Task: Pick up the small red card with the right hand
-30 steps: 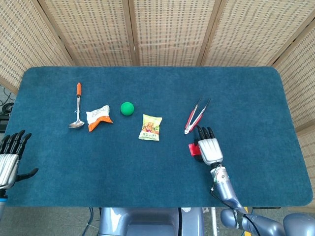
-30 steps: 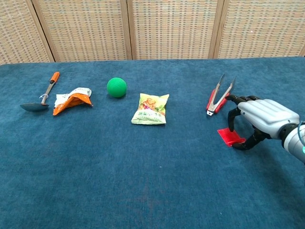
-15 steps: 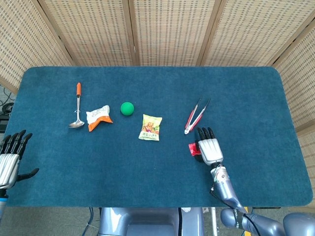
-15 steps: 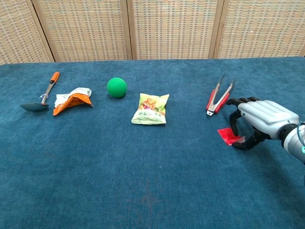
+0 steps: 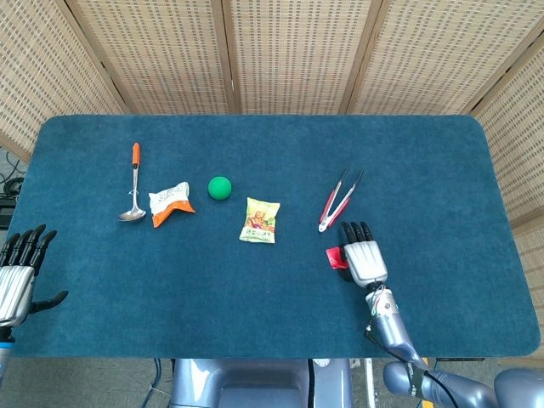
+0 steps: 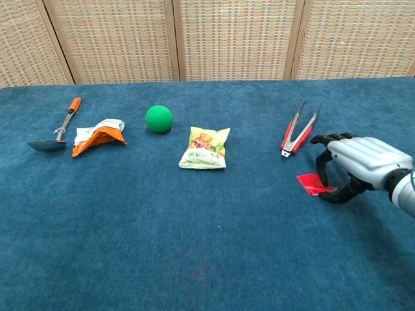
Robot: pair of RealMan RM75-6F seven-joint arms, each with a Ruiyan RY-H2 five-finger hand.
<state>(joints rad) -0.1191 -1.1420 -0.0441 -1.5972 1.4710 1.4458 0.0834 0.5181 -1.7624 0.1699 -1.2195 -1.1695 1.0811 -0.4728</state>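
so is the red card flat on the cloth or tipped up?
Not clear. In the chest view the small red card is by the thumb and fingers of the right hand; whether it lies flat or any edge is off the table: cannot tell.

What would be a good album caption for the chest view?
Right hand reaches for a small red card beside red tongs on the blue table.

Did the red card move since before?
No, hardly at all. The red card is now by the right hand, about as far from the tongs as before.
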